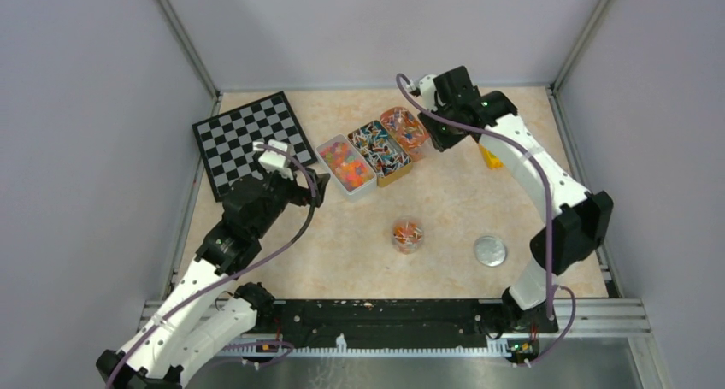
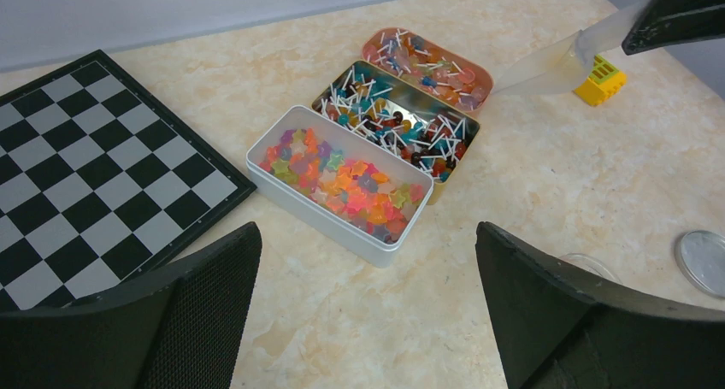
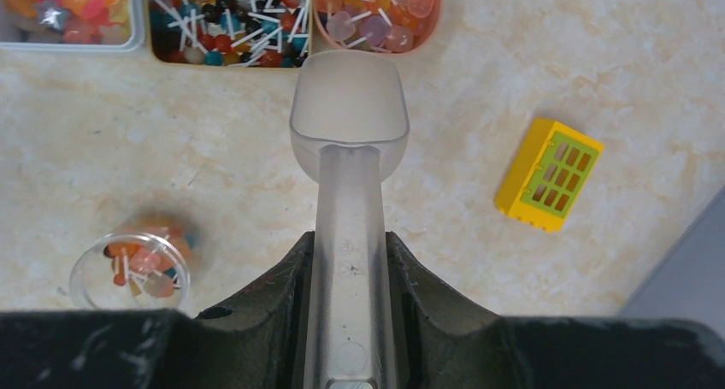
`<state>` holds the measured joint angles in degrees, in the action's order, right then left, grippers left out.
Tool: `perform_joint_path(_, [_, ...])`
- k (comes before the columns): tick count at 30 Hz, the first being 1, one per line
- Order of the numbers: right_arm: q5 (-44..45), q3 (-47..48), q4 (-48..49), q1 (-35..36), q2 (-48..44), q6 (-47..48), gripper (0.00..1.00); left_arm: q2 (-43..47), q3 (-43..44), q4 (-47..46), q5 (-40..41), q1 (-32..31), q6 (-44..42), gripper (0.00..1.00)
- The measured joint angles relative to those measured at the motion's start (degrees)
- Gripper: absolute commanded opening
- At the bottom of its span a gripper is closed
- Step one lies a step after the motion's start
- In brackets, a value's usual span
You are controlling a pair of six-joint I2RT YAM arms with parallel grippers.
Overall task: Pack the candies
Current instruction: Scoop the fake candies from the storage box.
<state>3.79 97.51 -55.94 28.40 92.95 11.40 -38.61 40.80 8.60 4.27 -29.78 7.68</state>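
Nearest the arm bases, a clear jar [image 1: 408,236] stood uncovered on the table [image 1: 453,197]. It held a small heap of candies [image 3: 141,262], orange, red and pink with white sticks. The round lid [image 1: 490,250] lay flat to the jar's right, well apart from it. Further in on the left, the left gripper [image 2: 368,235] hung above the table with its jaws spread wide and nothing between them, facing the trays. Three oblong trays lay side by side, touching, in a slanted row near the middle. The white tray [image 2: 282,188] was closest to the left gripper and was filled with star-shaped gummies. The dark tray [image 2: 466,137] came next, packed with small lollipops. The pink tray [image 2: 372,40], farthest along, held paler lollipops. The right gripper [image 3: 349,252] was clamped on the handle of a translucent scoop [image 3: 349,107]. The scoop's bowl reached toward the near rim of the pink tray, and whether it touched that rim could not be told. A yellow block [image 3: 549,173] with green squares lay beside the scoop on the right. At the far left a chessboard [image 1: 248,141] lay flat, near the white tray.
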Motion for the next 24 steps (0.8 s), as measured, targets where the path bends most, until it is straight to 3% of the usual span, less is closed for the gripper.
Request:
perform_joint_path(9, [4.68,13.44,-2.51,-1.11,15.41,2.45,0.00,0.35,-0.02,0.15,-0.81,0.00,-0.92,0.99])
perform_joint_path(24, [5.86,17.99,-2.25,-1.77,24.22,5.07,0.00,2.12,-0.04,0.11,-0.79,0.00,-1.46,0.99])
